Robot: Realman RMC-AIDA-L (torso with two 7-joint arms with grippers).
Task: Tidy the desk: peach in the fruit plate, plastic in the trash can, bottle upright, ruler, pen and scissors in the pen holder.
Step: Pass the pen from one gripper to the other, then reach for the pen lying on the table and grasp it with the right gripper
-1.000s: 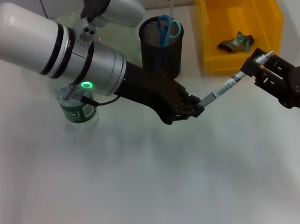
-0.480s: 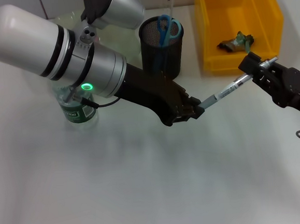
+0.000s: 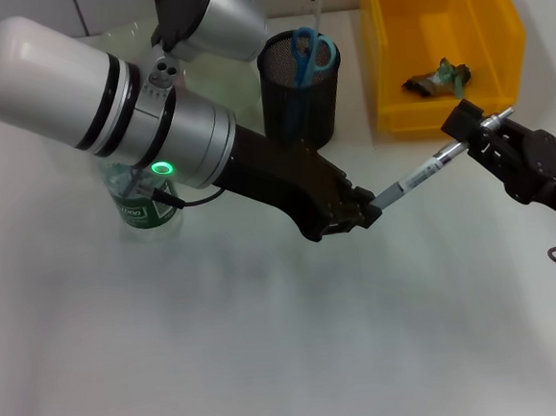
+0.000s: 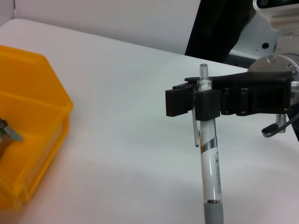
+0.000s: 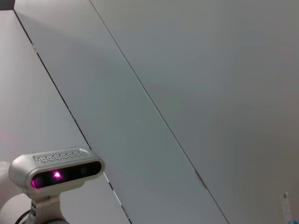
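A white pen with a grey grip hangs above the table between both arms. My left gripper is shut on its grey grip end. My right gripper clamps the clip end, and the left wrist view shows the right gripper closed around the pen. The black mesh pen holder holds blue-handled scissors and a clear ruler. The bottle stands upright behind my left arm. Crumpled plastic lies in the yellow trash can. A clear fruit plate shows partly at the back; the peach is hidden.
The yellow trash can stands just behind the right gripper. My bulky left arm covers the back left of the table. White tabletop stretches across the front. The right wrist view shows only wall panels and the left wrist camera.
The right gripper shifted slightly on the pen's clip end. The left gripper and pen shifted a little. Both still hold the pen.
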